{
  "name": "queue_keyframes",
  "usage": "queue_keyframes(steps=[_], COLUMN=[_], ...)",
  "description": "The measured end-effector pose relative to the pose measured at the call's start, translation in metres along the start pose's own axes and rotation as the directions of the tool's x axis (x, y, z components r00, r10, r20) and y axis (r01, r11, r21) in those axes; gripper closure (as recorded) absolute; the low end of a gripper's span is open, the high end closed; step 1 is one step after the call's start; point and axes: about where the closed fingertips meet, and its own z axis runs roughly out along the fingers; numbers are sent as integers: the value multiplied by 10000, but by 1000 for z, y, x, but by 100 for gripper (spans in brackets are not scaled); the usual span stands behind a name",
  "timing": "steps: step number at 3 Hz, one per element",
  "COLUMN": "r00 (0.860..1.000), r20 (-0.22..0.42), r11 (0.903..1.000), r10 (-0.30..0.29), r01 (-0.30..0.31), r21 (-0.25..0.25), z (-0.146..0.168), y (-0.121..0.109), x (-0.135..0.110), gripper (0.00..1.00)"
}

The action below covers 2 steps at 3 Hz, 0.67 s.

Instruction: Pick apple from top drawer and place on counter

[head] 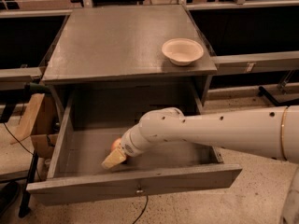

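**Supervisor:** Report claw status.

**Operator:** The claw (pixel 114 158) is inside the top drawer (pixel 135 185), low over the drawer floor. It sits left of the drawer's centre and near its front panel. I cannot tell whether it is open or closed.

**Supervisor:** Location of the apple?

**Operator:** The apple (pixel 115 144) lies in the drawer, touching or just beside the claw on the side toward the drawer's back. Only a small red-orange part shows, because the claw and wrist cover the rest. I cannot confirm that it is gripped.

**Supervisor:** Handling properties?

**Operator:** My estimate is that it is light, firm and rigid enough for a steady squeeze. It is also round and smooth-skinned, so it is liable to roll on the drawer floor or slip from an off-centre hold. Excess force would bruise it. I would take hold across its widest girth, with contact on opposite sides, centred.

**Supervisor:** Surroundings?

**Operator:** The arm (pixel 210 129) crosses above the drawer's right-hand side. The bench (pixel 117 41) lies above and behind the drawer. A cream bowl (pixel 182 51) stands on it, above the drawer's right side. I would set the apple on the bare bench area above the drawer's left side, well apart from the bowl.
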Motion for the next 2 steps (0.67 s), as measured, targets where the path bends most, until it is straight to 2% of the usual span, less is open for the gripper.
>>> queue_keyframes(steps=[1,2], r00=[9997,9993], r20=[231,378], r11=[9999,9996], r10=[53,-7], r01=[-56,-4], r21=[123,298], z=[0,-9], y=[0,-1], x=[-2,-7], gripper=[50,72])
